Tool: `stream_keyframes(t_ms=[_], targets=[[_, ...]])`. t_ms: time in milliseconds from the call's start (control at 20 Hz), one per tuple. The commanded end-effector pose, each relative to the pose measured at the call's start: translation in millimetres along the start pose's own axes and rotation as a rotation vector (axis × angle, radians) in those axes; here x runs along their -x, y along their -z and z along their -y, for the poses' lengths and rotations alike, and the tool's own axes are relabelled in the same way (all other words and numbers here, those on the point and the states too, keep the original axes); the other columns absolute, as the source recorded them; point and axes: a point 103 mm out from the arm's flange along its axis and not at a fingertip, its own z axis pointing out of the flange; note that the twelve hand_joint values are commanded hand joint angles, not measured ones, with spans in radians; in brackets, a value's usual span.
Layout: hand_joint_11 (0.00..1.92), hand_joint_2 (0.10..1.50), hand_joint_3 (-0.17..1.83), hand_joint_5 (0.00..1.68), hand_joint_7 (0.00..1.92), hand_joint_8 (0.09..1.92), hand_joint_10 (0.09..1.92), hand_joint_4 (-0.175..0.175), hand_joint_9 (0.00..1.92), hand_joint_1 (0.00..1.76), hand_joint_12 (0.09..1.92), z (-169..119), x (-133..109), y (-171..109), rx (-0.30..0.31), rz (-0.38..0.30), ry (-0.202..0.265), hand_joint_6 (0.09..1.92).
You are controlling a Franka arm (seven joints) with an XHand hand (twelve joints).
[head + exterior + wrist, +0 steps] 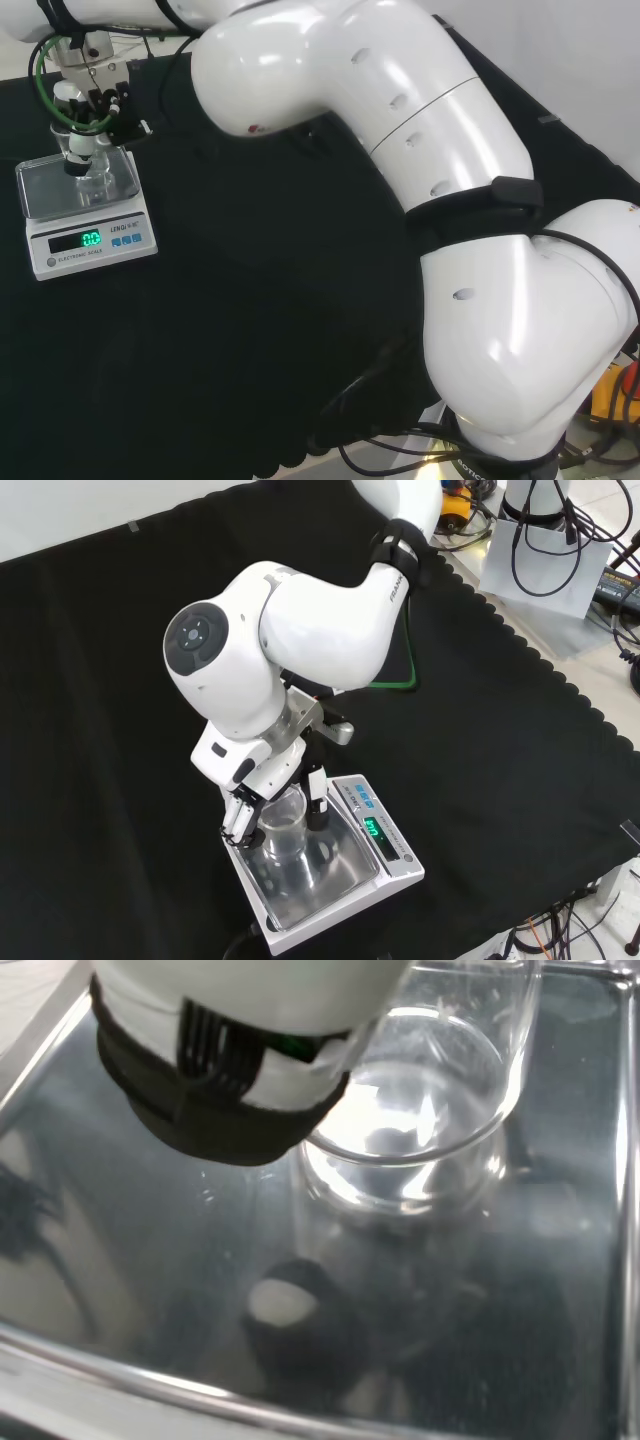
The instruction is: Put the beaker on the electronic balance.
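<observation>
We see the hand (262, 798) curled round the clear beaker (283, 832), which stands upright on the steel pan of the balance (345, 875) near the table's (120, 680) edge.

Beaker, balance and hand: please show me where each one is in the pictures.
beaker (284, 832), front view, on its clear glass wall.
electronic balance (60, 190), head view, on bare steel of its weighing pan.
hand (316, 798), front view, on a black finger beside the beaker.

arm: reaching down from above | robot hand (270, 795): fingers curled, pointing downward
</observation>
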Motion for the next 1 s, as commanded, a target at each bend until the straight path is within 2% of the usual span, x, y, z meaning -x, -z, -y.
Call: stream_keyframes(t_ms=[50,200,400,550,600,650,750,850,1000], targets=[[1.25,0.81,0.76,0.88,0.73,1.68,1.29,-0.175,1.1,1.13,0.99,-4.7,-21.2,-44.4,-0.097,0.006,0.008,1.35],[1.25,0.81,0.75,0.88,0.73,1.68,1.29,-0.175,1.1,1.13,0.99,3.8,-11.8,-46.0,-0.11,0.001,0.016,1.35],[1.3,0.84,0.7,0.86,0.72,1.66,1.27,-0.175,1.09,1.12,0.96,16.2,1.0,-52.4,-0.156,0.003,0.036,1.36],[1.36,0.64,0.9,0.52,0.69,1.63,1.23,-0.168,1.07,1.17,0.91,21.1,5.6,-48.9,-0.178,-0.004,0.055,1.49],[1.34,0.58,0.97,0.4,0.67,1.6,1.18,-0.147,1.06,1.17,0.91,22.1,5.5,-45.5,-0.18,-0.003,0.064,1.46],[1.27,0.51,1.03,0.28,0.64,1.55,1.11,-0.12,1.05,1.15,0.96,23.7,5.8,-40.5,-0.176,-0.002,0.074,1.33],[1.03,0.42,1.06,0.14,0.57,1.43,1.0,-0.074,0.96,1.08,1.11,28.1,6.9,-27.9,-0.158,-0.005,0.09,0.94],[0.77,0.42,0.93,0.11,0.48,1.3,0.92,-0.041,0.83,0.99,1.24,34.0,9.0,-14.5,-0.137,-0.004,0.101,0.58],[0.57,0.46,0.72,0.12,0.38,1.16,0.87,-0.019,0.7,0.88,1.36,43.7,11.1,6.5,-0.101,-0.003,0.107,0.26]])
